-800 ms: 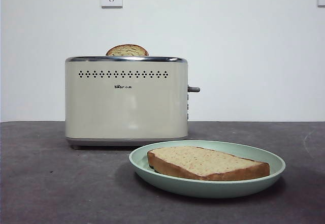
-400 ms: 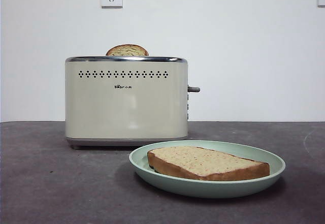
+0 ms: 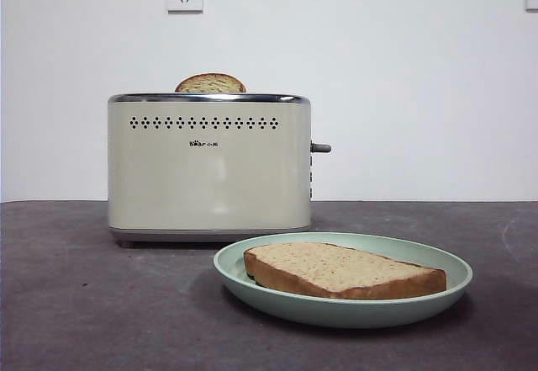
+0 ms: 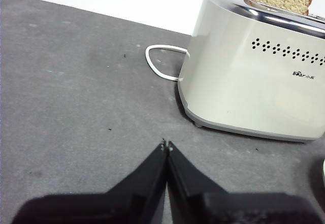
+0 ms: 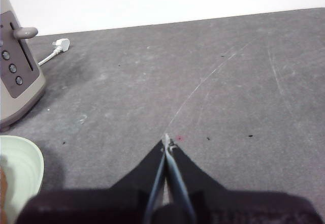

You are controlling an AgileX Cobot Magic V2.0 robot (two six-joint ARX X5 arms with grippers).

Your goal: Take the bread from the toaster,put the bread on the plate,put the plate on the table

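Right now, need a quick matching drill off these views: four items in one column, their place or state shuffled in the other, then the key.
Items:
1. bread
2. other slice
3. plate
4. left claw

Place or state:
A. sits on the table in front of the toaster
B. shut, holding nothing, over bare tabletop beside the toaster
C. lies flat on the plate
D. pokes up out of the toaster's top slot

Pairs: 1-C, 2-D, 3-A, 4-B
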